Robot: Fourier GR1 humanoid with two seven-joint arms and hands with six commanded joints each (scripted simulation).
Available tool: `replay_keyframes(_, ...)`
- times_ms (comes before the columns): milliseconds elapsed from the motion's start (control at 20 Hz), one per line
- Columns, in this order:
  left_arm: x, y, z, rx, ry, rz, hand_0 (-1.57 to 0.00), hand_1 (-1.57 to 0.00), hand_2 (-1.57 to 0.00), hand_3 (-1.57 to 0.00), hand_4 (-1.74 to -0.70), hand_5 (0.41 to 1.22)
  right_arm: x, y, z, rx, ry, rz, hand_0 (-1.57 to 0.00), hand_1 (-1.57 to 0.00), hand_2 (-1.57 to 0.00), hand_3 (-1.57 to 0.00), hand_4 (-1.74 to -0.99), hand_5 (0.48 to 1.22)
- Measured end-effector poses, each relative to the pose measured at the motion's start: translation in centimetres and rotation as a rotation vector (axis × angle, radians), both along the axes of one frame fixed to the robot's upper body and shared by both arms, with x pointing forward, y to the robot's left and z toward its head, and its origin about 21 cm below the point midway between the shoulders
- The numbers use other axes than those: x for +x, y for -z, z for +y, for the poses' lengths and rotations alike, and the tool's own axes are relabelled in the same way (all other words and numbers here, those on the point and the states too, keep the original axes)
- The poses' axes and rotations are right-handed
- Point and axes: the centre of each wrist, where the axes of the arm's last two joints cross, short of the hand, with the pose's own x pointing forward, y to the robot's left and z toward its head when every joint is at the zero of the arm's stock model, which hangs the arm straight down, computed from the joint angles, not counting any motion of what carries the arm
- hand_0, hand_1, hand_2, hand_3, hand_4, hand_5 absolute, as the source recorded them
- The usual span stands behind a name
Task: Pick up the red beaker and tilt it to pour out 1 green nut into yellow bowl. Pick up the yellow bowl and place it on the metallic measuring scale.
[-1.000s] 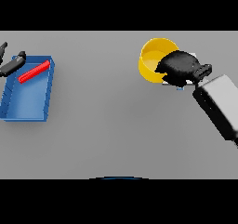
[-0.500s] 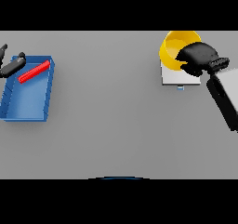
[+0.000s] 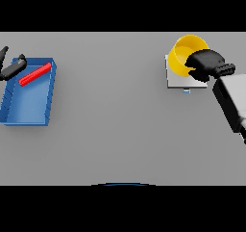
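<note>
1. The round yellow bowl [image 3: 185, 55] sits at 1 o'clock of the table, over the flat metallic measuring scale [image 3: 178, 80]; whether it rests on it I cannot tell.
2. The right hand [image 3: 207, 64] has its dark fingers curled on the bowl's rim at the 4 o'clock side.
3. The left hand [image 3: 10, 68] is at 9 o'clock beside the blue tray [image 3: 29, 114] with the red beaker [image 3: 35, 74]; its fingers I cannot tell.
4. No readable writing.
</note>
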Motion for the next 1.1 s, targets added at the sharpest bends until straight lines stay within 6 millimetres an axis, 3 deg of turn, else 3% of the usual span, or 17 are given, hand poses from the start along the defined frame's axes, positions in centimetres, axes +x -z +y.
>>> replay_keyframes(150, 0.21, -0.31, 0.13, -0.001, 0.004, 0.004, 0.00, 0.00, 0.00, 0.00, -0.84, 0.783, 0.07, 0.28, -0.24, 0.005, 0.005, 0.022, -1.57, -1.57, -1.37, -1.45, -1.741, 1.221)
replay_keyframes(250, 0.42, -0.40, -0.09, 0.001, 0.012, 0.006, 0.00, 0.00, 0.00, 0.00, -0.84, 0.779, 0.16, 0.35, -0.02, 0.007, 0.003, 0.021, -1.57, -1.50, -1.44, -1.25, -1.741, 1.221)
replay_keyframes(300, 0.28, -0.24, -0.24, 0.005, 0.016, 0.002, 0.00, 0.00, 0.00, 0.00, -0.84, 0.775, 0.05, 0.21, -0.36, 0.017, 0.005, 0.027, -1.56, -1.43, -1.34, -1.11, -1.682, 1.221)
replay_keyframes(400, 0.15, -0.04, -0.09, 0.000, 0.012, 0.011, 0.00, 0.00, 0.00, 0.00, -0.84, 0.774, 0.01, 0.26, -0.18, 0.008, 0.027, 0.037, -1.33, -1.12, -1.01, -0.82, -1.592, 1.074)
replay_keyframes(500, 0.43, -0.21, -0.09, 0.000, 0.008, 0.012, 0.00, 0.00, 0.00, 0.00, -0.83, 0.768, 0.05, 0.48, -0.12, 0.036, 0.051, 0.056, -0.95, -0.81, -0.71, -0.58, -1.535, 0.965)
replay_keyframes(600, 0.52, -0.49, -0.17, -0.009, 0.007, -0.002, 0.00, 0.00, 0.00, 0.00, -0.84, 0.764, 0.09, 0.23, -0.36, 0.056, 0.060, 0.076, -0.61, -0.56, -0.47, -0.39, -1.496, 0.890)
replay_keyframes(700, 0.34, -0.29, 0.14, -0.012, 0.010, 0.007, 0.00, 0.00, 0.00, 0.00, -0.83, 0.754, -0.02, 0.18, -0.26, 0.065, 0.067, 0.090, -0.39, -0.38, -0.30, -0.26, -1.476, 0.847)
replay_keyframes(850, 0.15, -0.52, 0.04, -0.003, 0.017, 0.004, 0.00, 0.00, 0.00, 0.00, -0.83, 0.752, -0.07, 0.37, -0.29, 0.038, 0.054, 0.089, -0.20, -0.19, -0.15, -0.13, -1.435, 0.817)
replay_keyframes(1000, 0.11, -0.04, -0.18, -0.003, 0.018, 0.005, 0.00, 0.00, 0.00, 0.00, -0.83, 0.759, 0.04, 0.02, -0.59, 0.004, 0.068, 0.101, -0.10, -0.10, -0.08, -0.07, -1.401, 0.798)
replay_keyframes(1100, 0.38, -0.37, -0.38, -0.004, 0.018, 0.003, 0.00, 0.00, 0.00, 0.00, -0.83, 0.760, -0.16, 0.45, 0.25, 0.009, 0.052, 0.117, -0.06, -0.06, -0.05, -0.04, -1.390, 0.779)
